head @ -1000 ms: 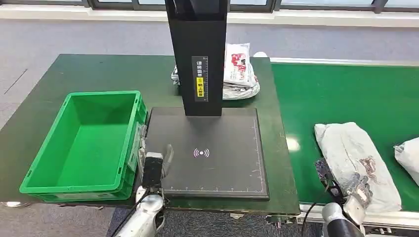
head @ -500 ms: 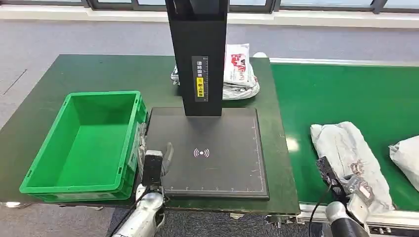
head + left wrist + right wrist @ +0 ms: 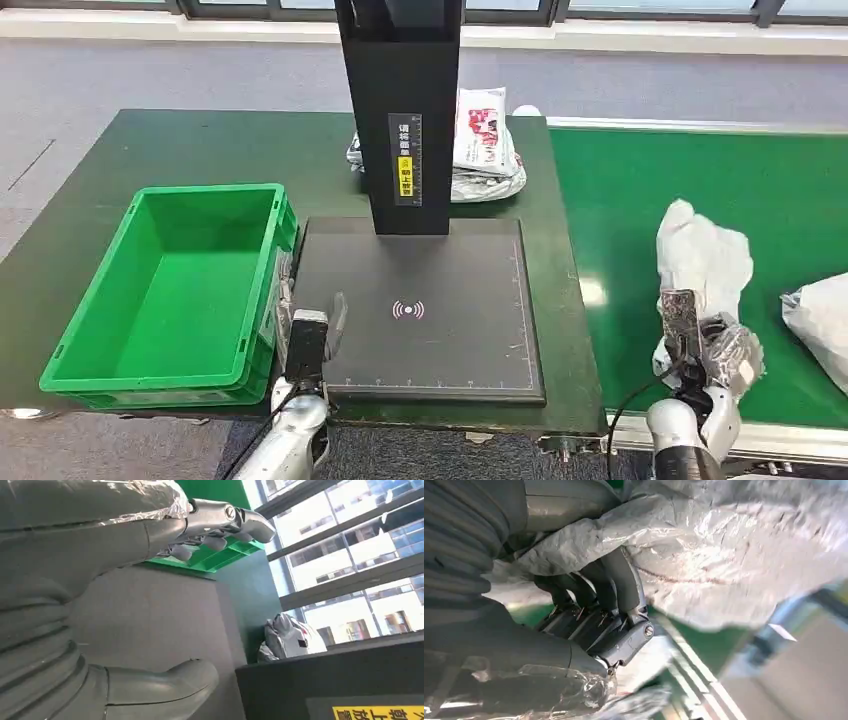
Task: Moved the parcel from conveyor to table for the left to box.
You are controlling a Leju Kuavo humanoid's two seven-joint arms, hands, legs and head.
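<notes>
A crumpled white-grey parcel point(image 3: 702, 262) stands tilted up off the green conveyor point(image 3: 640, 190), and my right hand point(image 3: 712, 350) grips its near end. In the right wrist view the fingers point(image 3: 611, 587) curl into the parcel's plastic skin point(image 3: 734, 555). My left hand point(image 3: 318, 330) rests at the near left corner of the black scanner plate point(image 3: 440, 300), fingers apart and holding nothing; the left wrist view shows its thumb point(image 3: 165, 685) and fingers point(image 3: 225, 522) spread. The empty green box point(image 3: 170, 290) sits on the dark table point(image 3: 120, 150), just left of that hand.
A black scanner column point(image 3: 402, 110) rises from the plate's far side. Several parcels point(image 3: 485, 145) are piled behind it on the table. Another white parcel point(image 3: 822, 320) lies on the conveyor at the right edge. Grey floor lies beyond the table.
My right hand has closed on the parcel's near end and lifted it, so the parcel went from lying flat on the belt to standing tilted up. The left hand stayed put.
</notes>
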